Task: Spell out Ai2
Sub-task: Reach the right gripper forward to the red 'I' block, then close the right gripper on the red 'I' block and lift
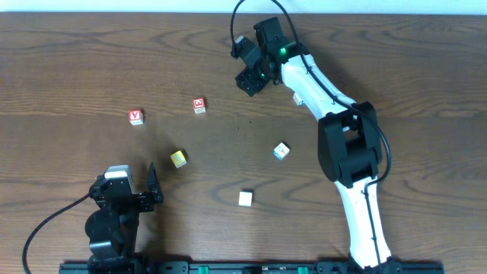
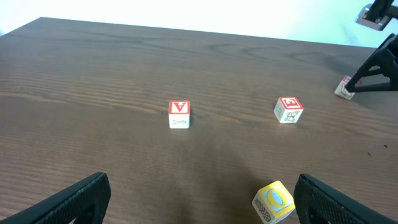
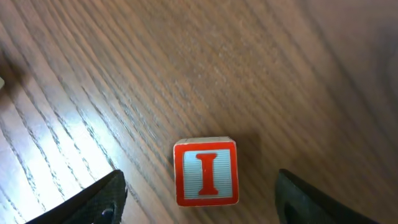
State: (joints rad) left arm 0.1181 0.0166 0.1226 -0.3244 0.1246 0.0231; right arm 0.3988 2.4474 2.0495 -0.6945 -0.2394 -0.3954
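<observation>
The red-framed "I" cube [image 3: 206,172] lies on the table between the fingers of my right gripper [image 3: 200,190], which is open with a gap on each side of it. In the overhead view that gripper [image 1: 251,78] is at the far middle and covers the cube. The red-framed "A" cube [image 1: 135,116] [image 2: 179,114] sits at the left. Right of centre is the blue-framed "2" cube [image 1: 281,151]. My left gripper [image 1: 141,190] [image 2: 205,202] is open near the front left, holding nothing.
Another red-marked cube [image 1: 199,105] [image 2: 288,109] sits right of the "A" cube. A yellow cube [image 1: 178,158] [image 2: 273,201] lies just beyond my left gripper's right finger [image 2: 339,199]. A plain white cube [image 1: 245,199] rests near the front middle.
</observation>
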